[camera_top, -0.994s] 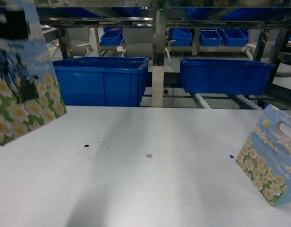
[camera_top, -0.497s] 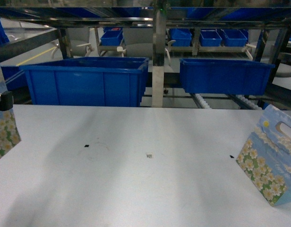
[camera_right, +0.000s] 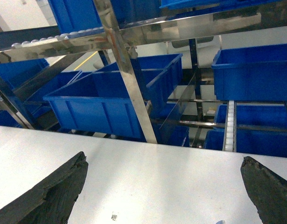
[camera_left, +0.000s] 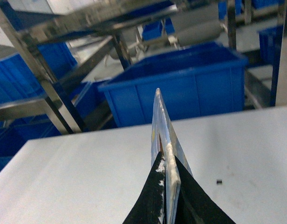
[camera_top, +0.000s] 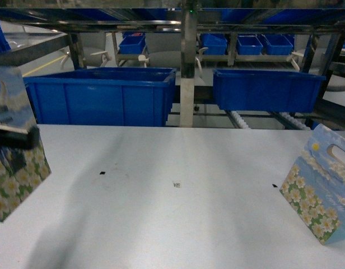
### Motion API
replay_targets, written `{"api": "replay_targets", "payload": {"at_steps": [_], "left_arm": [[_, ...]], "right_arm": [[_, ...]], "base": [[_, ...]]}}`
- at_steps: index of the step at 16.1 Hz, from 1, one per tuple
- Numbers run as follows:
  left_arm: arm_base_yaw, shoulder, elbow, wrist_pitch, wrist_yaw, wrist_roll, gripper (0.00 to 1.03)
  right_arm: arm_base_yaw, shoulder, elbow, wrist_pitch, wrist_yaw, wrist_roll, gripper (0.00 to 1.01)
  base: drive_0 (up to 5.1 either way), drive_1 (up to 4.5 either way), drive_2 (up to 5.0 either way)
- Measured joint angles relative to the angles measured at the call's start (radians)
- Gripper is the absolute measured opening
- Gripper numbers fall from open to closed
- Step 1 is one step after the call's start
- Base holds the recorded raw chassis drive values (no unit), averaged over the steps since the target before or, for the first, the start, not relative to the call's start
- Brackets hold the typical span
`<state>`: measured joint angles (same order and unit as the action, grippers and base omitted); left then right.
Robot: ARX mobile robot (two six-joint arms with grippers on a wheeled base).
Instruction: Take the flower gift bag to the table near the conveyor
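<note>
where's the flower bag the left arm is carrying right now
In the head view the flower gift bag is at the far left edge, over the table in front of the left blue bin, pinched between the left gripper's fingers.

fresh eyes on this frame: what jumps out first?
Two daisy-print gift bags: one at the far left edge of the white table, pinched about halfway down by the left gripper, and another standing free at the far right. Behind the table, big blue bins sit in the steel conveyor rack. The right gripper hangs open over bare tabletop.
</note>
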<state>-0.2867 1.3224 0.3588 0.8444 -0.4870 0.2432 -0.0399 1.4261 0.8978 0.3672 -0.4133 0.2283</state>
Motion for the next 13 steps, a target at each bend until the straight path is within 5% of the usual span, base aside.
{"api": "replay_targets", "payload": {"at_steps": [13], "left_arm": [[0.0,-0.017,0.006,0.002,-0.007,-0.009,0.02]], "right_arm": [[0.0,0.0,0.0,0.0,0.0,0.0,0.98]], "base": [[0.0,0.0,0.0]]}}
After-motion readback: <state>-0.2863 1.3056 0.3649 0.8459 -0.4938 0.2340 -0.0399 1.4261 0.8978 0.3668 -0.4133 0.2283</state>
